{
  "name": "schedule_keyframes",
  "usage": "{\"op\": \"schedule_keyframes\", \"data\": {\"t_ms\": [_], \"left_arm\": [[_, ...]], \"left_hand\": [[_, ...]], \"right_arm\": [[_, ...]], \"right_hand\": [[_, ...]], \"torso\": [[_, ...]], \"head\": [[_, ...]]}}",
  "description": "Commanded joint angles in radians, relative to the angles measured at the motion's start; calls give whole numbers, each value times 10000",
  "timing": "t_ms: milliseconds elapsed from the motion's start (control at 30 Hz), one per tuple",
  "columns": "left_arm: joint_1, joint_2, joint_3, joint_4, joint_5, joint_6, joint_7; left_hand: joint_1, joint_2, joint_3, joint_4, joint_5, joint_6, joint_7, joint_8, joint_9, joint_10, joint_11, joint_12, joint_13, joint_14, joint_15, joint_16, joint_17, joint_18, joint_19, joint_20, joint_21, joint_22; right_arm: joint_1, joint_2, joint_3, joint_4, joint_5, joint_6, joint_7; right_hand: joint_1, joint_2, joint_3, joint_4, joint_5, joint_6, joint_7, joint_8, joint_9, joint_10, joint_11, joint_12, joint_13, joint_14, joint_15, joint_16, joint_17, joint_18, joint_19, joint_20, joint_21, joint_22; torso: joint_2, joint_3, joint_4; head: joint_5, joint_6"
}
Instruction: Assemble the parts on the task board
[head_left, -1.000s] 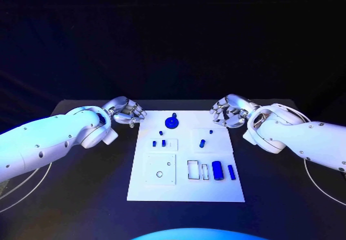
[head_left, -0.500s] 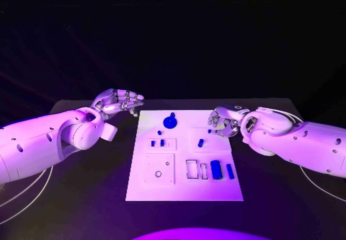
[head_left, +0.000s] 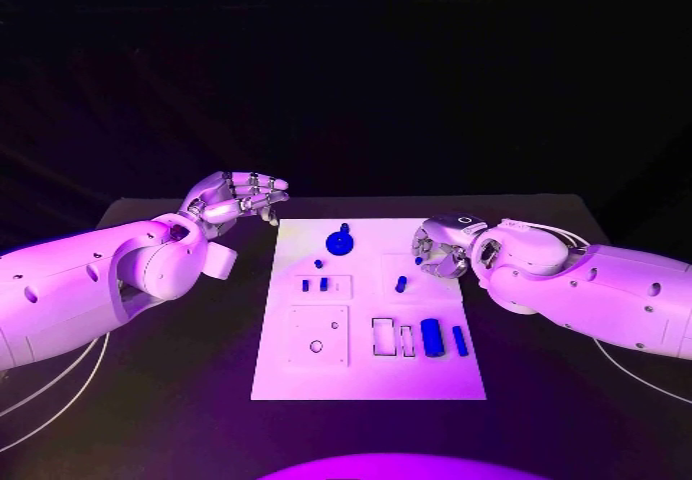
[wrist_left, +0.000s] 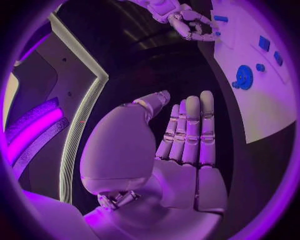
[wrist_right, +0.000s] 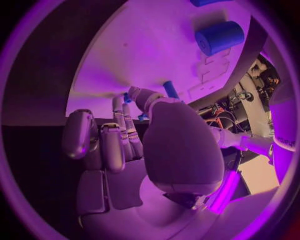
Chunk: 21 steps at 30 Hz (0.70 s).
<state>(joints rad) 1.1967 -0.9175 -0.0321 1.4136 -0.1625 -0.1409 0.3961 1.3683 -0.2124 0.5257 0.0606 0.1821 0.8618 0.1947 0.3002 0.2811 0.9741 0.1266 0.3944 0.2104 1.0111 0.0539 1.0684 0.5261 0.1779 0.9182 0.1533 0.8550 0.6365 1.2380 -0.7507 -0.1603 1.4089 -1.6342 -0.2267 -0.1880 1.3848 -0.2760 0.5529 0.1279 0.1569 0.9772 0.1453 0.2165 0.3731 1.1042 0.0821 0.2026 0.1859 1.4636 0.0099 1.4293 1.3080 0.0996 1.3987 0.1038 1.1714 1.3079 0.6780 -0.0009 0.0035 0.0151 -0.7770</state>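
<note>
The white task board (head_left: 368, 365) lies in the middle of the table. On it are a round blue part (head_left: 340, 242), several small blue pieces (head_left: 326, 284), a blue cylinder (head_left: 431, 337) and a blue bar (head_left: 460, 342). My left hand (head_left: 238, 200) hovers off the board's far left corner, fingers straight and apart in the left wrist view (wrist_left: 187, 135), holding nothing. My right hand (head_left: 440, 250) is low over the board's right side at a small blue peg (head_left: 420, 262). In the right wrist view, its thumb and fingers (wrist_right: 119, 140) sit on either side of the peg (wrist_right: 128, 97); whether they grip it is unclear.
An elongated blue piece (head_left: 401, 284) lies just nearer than the right hand. A square plate with a round hole (head_left: 319, 338) and open rectangular slots (head_left: 387, 337) take up the board's near half. Black table (head_left: 173, 380) lies to both sides.
My right hand has come down and inward from the board's far right corner to the small peg. My left hand has lifted.
</note>
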Motion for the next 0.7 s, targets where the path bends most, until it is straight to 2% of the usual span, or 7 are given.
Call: {"op": "schedule_keyframes", "data": {"t_ms": [33, 233, 500, 633, 700], "left_arm": [[4, 3, 10, 43, 220, 101, 275], [4, -32, 10, 70, 222, 43, 293], [5, -54, 11, 101, 223, -2, 290], [6, -56, 11, 117, 222, -11, 276], [6, -59, 11, 121, 220, -18, 267]], "left_hand": [[14, 63, -41, 5, 30, 26, -19, 25, 13, 37, -4, 67, 13, -78, 14, -37, -11, 72, 79, -11, -64, -12], [76, 83, -39, -23, 37, 35, -10, 30, 14, 33, -3, 76, 11, -90, 9, -45, -24, 71, 97, -21, -82, -27], [102, 96, -42, -32, 40, 58, -8, 43, 18, 32, -1, 81, 9, -94, 8, -49, -31, 70, 107, -25, -91, -34], [105, 94, -45, -34, 40, 59, -6, 44, 18, 28, 1, 80, 8, -96, 9, -50, -33, 69, 108, -26, -94, -36], [105, 94, -45, -34, 40, 59, -6, 44, 18, 28, 1, 80, 8, -96, 9, -50, -33, 69, 108, -26, -94, -36]], "right_arm": [[-47, 57, -2, -13, -248, 103, -3], [-117, 151, -4, -73, -231, 116, 16], [-216, 335, -14, -270, -240, 172, -19], [-261, 426, -27, -351, -353, 194, -118], [-282, 459, -33, -370, -453, 199, -199]], "right_hand": [[48, 129, 135, -31, -75, 104, -5, 60, 19, 121, -6, -52, -54, 592, -78, 81, 304, -201, 65, -10, 111, 538], [54, 221, 381, -140, -109, 279, -36, 140, 54, 397, -46, -109, -159, 602, -97, 113, 335, -217, 99, -31, 201, 623], [54, 314, 545, -243, -82, 382, -45, 191, 83, 564, -59, -170, -230, 603, -108, 124, 341, -223, 106, -41, 233, 667], [64, 448, 704, -389, -76, 515, -67, 265, 128, 748, -84, -233, -294, 603, -130, 134, 343, -230, 120, -53, 283, 724], [97, 577, 848, -541, -253, 661, -104, 350, 182, 948, -130, -272, -318, 603, -174, 142, 346, -241, 147, -79, 358, 788]], "torso": [[6, 8, 7], [8, 6, -9], [8, 8, 2], [6, 5, 5], [4, 7, 5]], "head": [[13, -20], [30, -49], [22, -101], [10, -127], [5, -138]]}}
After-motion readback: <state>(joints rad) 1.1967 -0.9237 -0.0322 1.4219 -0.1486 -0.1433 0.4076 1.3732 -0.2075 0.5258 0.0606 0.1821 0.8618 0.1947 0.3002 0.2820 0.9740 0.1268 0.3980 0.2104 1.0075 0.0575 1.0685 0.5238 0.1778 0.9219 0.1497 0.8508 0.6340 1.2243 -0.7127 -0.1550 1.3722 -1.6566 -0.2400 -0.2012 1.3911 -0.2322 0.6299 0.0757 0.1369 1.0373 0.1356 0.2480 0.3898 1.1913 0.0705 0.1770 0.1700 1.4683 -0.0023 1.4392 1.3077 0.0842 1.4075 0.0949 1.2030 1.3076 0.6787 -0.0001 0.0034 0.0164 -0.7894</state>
